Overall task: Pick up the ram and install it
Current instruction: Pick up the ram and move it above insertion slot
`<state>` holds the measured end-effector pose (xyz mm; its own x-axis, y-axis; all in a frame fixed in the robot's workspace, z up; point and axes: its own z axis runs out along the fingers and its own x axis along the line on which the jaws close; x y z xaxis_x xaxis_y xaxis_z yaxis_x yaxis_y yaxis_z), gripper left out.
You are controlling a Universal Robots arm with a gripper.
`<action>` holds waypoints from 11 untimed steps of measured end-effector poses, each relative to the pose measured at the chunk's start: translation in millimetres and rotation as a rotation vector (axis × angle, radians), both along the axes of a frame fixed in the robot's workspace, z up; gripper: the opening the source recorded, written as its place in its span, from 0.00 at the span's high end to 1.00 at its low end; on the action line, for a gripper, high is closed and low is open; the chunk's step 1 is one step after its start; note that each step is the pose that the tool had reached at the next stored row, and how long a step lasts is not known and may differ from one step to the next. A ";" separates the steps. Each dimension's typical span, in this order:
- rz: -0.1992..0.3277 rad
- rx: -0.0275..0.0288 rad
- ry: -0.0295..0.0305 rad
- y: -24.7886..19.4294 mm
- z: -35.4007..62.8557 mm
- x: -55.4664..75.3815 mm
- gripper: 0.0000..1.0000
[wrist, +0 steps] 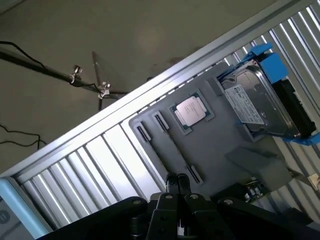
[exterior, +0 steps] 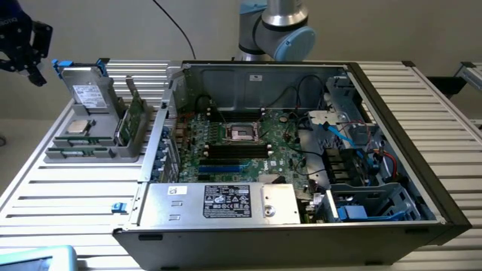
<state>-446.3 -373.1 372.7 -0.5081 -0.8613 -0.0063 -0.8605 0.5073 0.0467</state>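
Note:
The ram [exterior: 132, 117] is a slim green stick standing on edge in the grey parts holder [exterior: 94, 151], at the exterior view's left beside the open computer case. The ram shows as a thin dark line within the holder in the wrist view. My gripper [exterior: 30, 68] hangs high over the table's far corner at the exterior view's left, well clear of the ram. In the wrist view my gripper [wrist: 178, 184] has its dark fingers pressed together with nothing between them. The black memory slots [exterior: 238, 149] lie on the motherboard below the processor socket.
The holder also carries a square silver processor chip [wrist: 191, 111] and a grey drive box [wrist: 256, 102] in a blue bracket. Inside the case [exterior: 391, 113] sit a silver power supply [exterior: 220, 204], loose cables and a drive cage [exterior: 373, 203]. The arm's base [exterior: 275, 28] rises behind the case.

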 end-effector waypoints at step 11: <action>0.187 -0.0101 -0.0112 0.0 -0.1 0.0 0.89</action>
<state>-446.3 -373.1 372.7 -0.3390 -0.9408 -0.0019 -0.9403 0.3387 0.0323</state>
